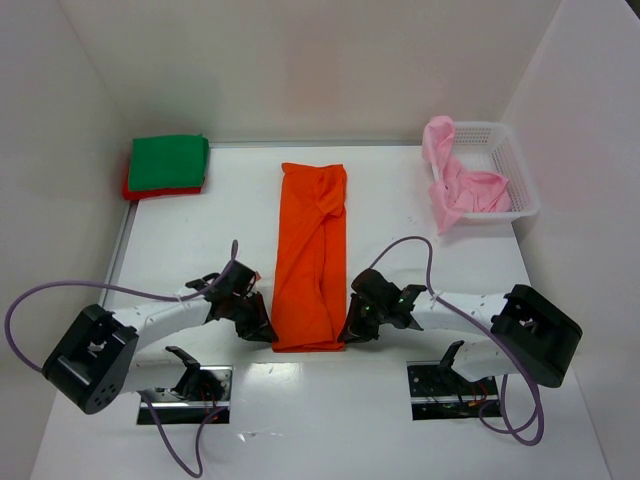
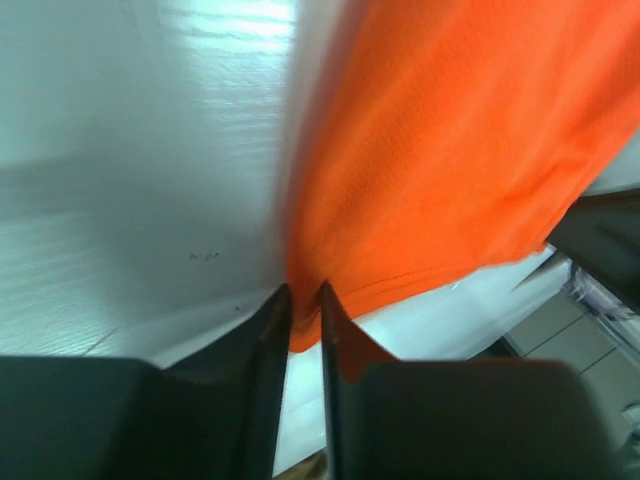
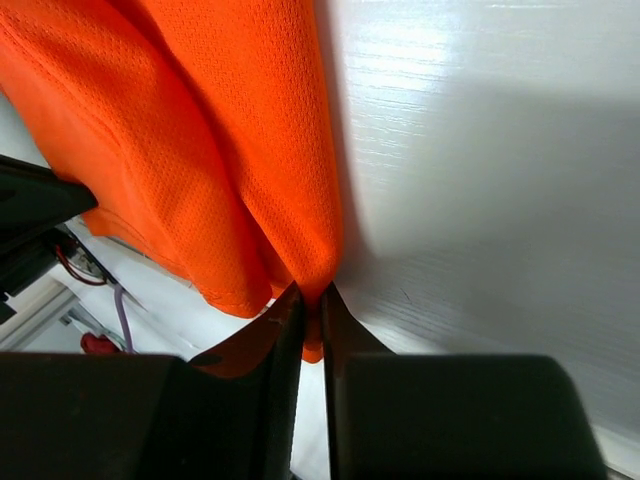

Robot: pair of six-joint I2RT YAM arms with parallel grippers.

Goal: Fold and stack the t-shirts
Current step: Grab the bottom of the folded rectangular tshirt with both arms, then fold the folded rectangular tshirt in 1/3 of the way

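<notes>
**Both grippers clamp the orange t-shirt [image 1: 312, 260] at its near corners**

The shirt lies mid-table as a long folded strip. The left gripper [image 2: 303, 297] and right gripper [image 3: 310, 295] each pinch one near hem corner, fingers almost closed. Far left, a green t-shirt [image 1: 168, 162] tops a red t-shirt [image 1: 150, 192]. Far right, a pink t-shirt [image 1: 462, 188] spills from the white basket [image 1: 480, 128].

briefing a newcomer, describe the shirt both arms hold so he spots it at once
Look at the middle of the white table. The bright orange cloth t-shirt lies there as a long strip. Its neighbours are a folded green cloth tee and a crumpled pink cloth tee.
</notes>
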